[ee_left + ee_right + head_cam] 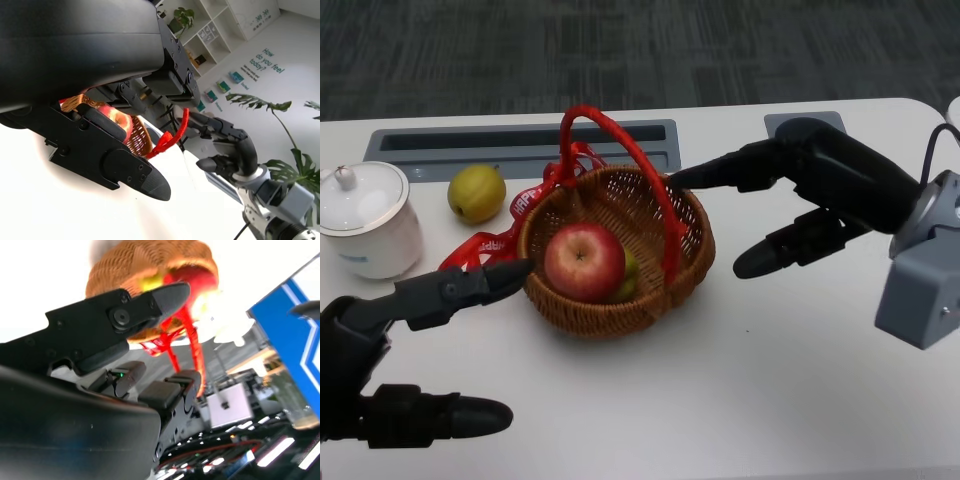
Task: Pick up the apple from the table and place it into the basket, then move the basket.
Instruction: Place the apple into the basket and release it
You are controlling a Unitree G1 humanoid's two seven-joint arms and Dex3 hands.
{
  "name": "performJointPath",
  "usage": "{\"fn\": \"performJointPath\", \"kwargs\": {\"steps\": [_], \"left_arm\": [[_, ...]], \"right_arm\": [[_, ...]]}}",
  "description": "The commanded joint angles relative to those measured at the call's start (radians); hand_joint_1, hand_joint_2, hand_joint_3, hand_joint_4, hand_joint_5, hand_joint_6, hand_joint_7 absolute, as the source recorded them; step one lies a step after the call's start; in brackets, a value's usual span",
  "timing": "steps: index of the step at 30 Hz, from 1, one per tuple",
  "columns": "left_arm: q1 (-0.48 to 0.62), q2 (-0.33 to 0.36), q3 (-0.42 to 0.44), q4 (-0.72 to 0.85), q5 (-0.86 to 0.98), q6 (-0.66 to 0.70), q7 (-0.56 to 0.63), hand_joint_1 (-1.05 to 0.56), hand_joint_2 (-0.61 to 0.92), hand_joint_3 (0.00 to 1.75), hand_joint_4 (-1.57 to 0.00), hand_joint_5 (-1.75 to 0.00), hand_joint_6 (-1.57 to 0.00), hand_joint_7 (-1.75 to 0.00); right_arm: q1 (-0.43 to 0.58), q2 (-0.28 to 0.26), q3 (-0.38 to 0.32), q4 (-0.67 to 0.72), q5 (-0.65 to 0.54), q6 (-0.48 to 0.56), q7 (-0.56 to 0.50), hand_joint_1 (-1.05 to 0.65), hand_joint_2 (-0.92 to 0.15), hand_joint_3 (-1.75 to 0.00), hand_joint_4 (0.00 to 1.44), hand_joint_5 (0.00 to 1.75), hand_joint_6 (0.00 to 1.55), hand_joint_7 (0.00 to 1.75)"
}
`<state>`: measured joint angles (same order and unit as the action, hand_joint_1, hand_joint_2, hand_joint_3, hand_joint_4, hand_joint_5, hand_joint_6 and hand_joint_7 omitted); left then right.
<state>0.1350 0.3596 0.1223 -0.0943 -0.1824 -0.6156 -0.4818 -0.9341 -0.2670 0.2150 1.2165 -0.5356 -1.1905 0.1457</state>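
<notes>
White table [800, 380], w/ basket [570, 310], pear [476, 193], white jar [368, 220]

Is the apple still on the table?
No, the apple sits inside the basket, beside something green.

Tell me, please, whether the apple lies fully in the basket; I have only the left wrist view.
Observer: Yes, the apple lies inside the basket, with a greenish fruit behind it.
Operator: Is anything else on the table?
Observer: A yellow-green fruit and a white jar stand on the robot's left of the basket.
Operator: Where are the hands?
Observer: The left hand has a fingertip at the basket's left wall, and the right hand reaches a finger to its far right rim. Neither holds anything.
</notes>
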Motion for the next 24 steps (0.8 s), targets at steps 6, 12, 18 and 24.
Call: {"fn": "performJointPath", "kwargs": {"steps": [6,12,18,24], "left_arm": [[0.057,-0.001,0.019,-0.044,0.010,-0.008,0.021,-0.53,0.74,0.00,-0.72,-0.04,-0.65,-0.03],[0.082,-0.002,0.021,-0.058,0.000,-0.007,0.021,-0.51,0.73,0.00,-0.74,-0.03,-0.67,-0.02],[0.086,0.001,0.021,-0.056,-0.004,-0.016,0.015,-0.49,0.72,0.00,-0.76,-0.03,-0.68,-0.02],[0.077,0.008,0.017,-0.048,-0.012,-0.014,0.005,-0.49,0.72,0.00,-0.76,-0.03,-0.69,-0.02]], "right_arm": [[-0.087,-0.018,0.129,0.055,-0.148,0.103,-0.273,-0.76,-0.81,-0.01,0.57,0.00,0.50,0.00],[-0.104,0.003,0.179,0.086,-0.178,0.181,-0.382,-0.79,-0.84,-0.01,0.55,0.00,0.48,0.00],[-0.097,0.013,0.162,0.100,-0.132,0.213,-0.388,-0.81,-0.88,-0.01,0.47,0.00,0.41,0.00],[-0.104,0.012,0.170,0.102,-0.129,0.258,-0.380,-0.78,-0.86,0.00,0.44,0.00,0.36,0.00]]}}
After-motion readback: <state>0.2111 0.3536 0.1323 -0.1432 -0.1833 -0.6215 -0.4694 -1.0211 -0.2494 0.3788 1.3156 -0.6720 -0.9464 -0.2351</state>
